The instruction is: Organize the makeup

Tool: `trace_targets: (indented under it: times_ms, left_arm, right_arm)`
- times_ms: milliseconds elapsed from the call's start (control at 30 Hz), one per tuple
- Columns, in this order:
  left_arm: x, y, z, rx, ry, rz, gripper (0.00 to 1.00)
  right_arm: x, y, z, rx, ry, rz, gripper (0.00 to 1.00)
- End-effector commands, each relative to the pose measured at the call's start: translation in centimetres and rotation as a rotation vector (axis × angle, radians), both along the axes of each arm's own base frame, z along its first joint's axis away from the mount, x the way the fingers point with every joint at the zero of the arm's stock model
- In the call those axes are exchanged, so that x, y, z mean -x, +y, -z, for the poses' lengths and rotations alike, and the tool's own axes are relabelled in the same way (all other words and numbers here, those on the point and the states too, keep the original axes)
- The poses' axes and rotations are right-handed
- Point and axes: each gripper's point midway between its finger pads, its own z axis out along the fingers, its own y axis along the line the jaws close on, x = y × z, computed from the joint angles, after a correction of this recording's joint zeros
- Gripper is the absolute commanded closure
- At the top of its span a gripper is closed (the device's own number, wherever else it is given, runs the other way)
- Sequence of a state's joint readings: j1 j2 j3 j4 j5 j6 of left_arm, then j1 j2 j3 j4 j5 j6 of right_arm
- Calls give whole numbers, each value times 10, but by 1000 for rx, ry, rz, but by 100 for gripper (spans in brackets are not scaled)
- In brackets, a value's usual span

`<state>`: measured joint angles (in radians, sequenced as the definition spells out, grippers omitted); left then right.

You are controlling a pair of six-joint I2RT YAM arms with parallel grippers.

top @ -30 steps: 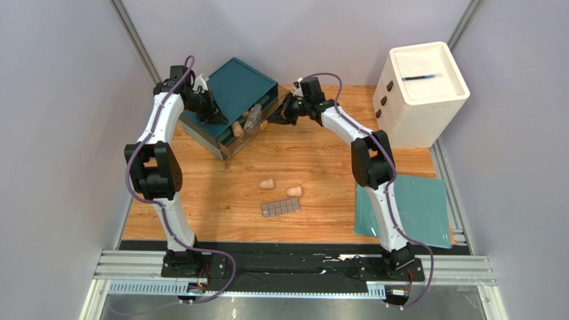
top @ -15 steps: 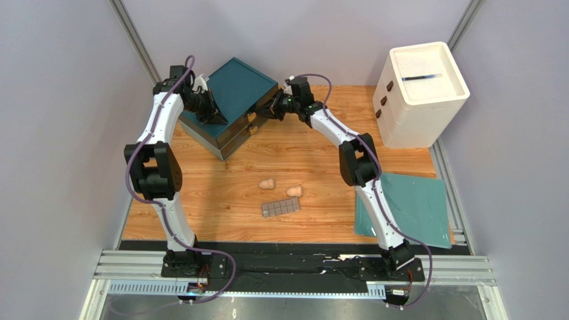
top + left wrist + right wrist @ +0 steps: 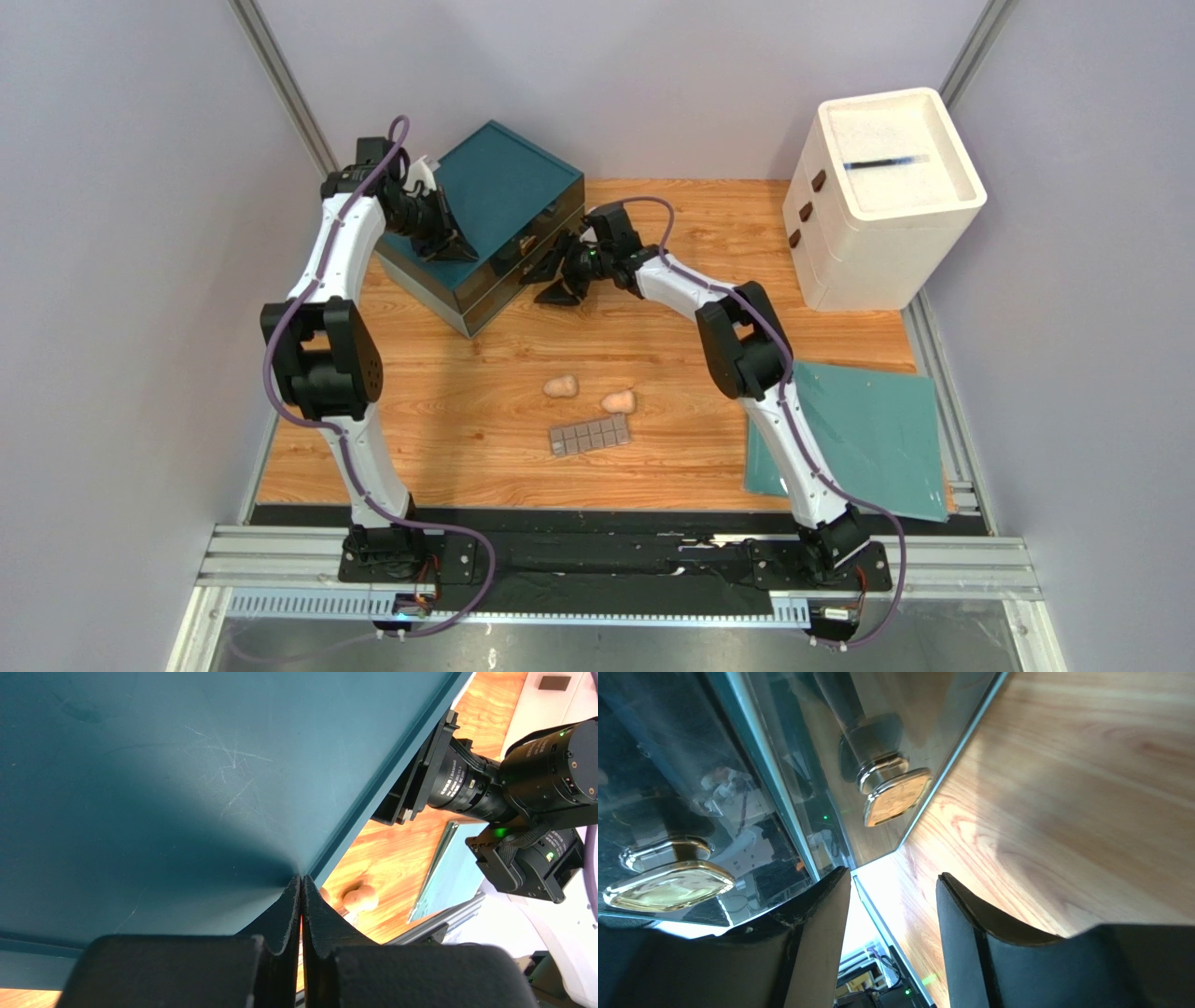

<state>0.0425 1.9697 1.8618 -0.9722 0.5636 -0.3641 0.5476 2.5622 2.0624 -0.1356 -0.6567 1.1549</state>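
The wooden table (image 3: pixel 673 329) carried a white drawer unit (image 3: pixel 884 210) at its far right corner and a teal drawer box (image 3: pixel 498 182) at the far left, its drawer fronts facing near-right. A flat teal mat (image 3: pixel 884 434) lay at the near right, partly covered by the right arm (image 3: pixel 737 336).

The left arm (image 3: pixel 337 266) rose from its base, bent at the elbow and reached far, ending over the box's near-left edge. The right arm stretched far and leftward, its wrist low in front of the box.

The left gripper (image 3: pixel 302 899) had its fingers pressed together, gripping nothing, tips against the box's teal top. The right gripper (image 3: pixel 892 882) stood with its fingers apart and nothing between them, just beside the lower drawer front.

On the bare wood between the arms lay the grey-brown palette (image 3: pixel 589 437). Just beyond it sat the left sponge (image 3: pixel 561 384) and the right sponge (image 3: pixel 617 402), both clear of either gripper.

Two gold knobs (image 3: pixel 896 798) showed on the glossy drawer fronts. Reflections made whatever lay behind them impossible to make out.
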Motion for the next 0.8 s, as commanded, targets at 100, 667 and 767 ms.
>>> trace_targets:
  times_ms: [100,667,767]
  left_arm:
    - [11,-4,-1,10,33,38,97]
    - [13,-3,1,2,36,41,97]
    - [13,-3,1,2,38,41,97]
  right_arm:
    - [-15,1,-46,-39,-96,16,46]
    - [-43,-12,-9,63,-42,129,47]
    - [-41,-12,0,84,-22,123,47]
